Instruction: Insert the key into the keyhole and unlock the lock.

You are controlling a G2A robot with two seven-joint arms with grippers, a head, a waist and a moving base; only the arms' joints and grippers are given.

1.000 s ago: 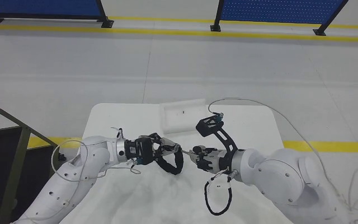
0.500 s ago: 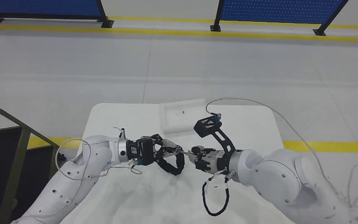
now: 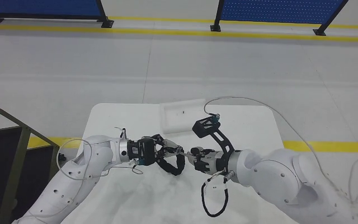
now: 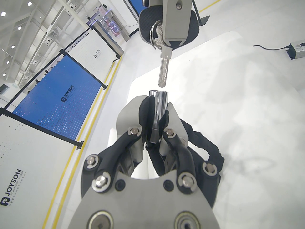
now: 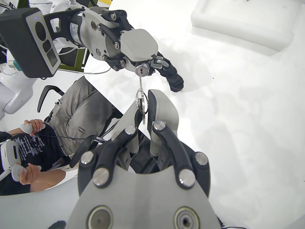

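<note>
Top view: the left gripper [image 3: 160, 150] and right gripper [image 3: 195, 158] sit nose to nose above the middle of the tabletop [image 3: 112, 120]. The left forearm is roughly level, the right one slopes down, and they come in from opposite side edges. The lock [image 3: 169, 158] is in the left one, and the key [image 3: 184, 152] lies between the two. A foam tray [image 3: 182, 115] sits at the far edge, well apart.

Left wrist view: the left fingers [image 4: 143, 106] pinch the chrome lock cylinder by its sides, open end facing the other gripper. Its black sleeved loop [image 4: 202, 144] trails beside them. The right fingers [image 4: 176, 13] are pressed on the key's head. The blade points at the cylinder end, tip just short of it, not in yet.

Right wrist view: the keyhole [image 5: 142, 70] faces this gripper. The blade is seen edge-on with its tip at the slot, and the key ring [image 5: 140, 100] dangles by the fingers.

Step in hand looks like insertion. Keep the blade on the cylinder's axis, match its flat to the slot, and push straight and slow while the left holds firm. Turn only once seated. The ring may snag.
</note>
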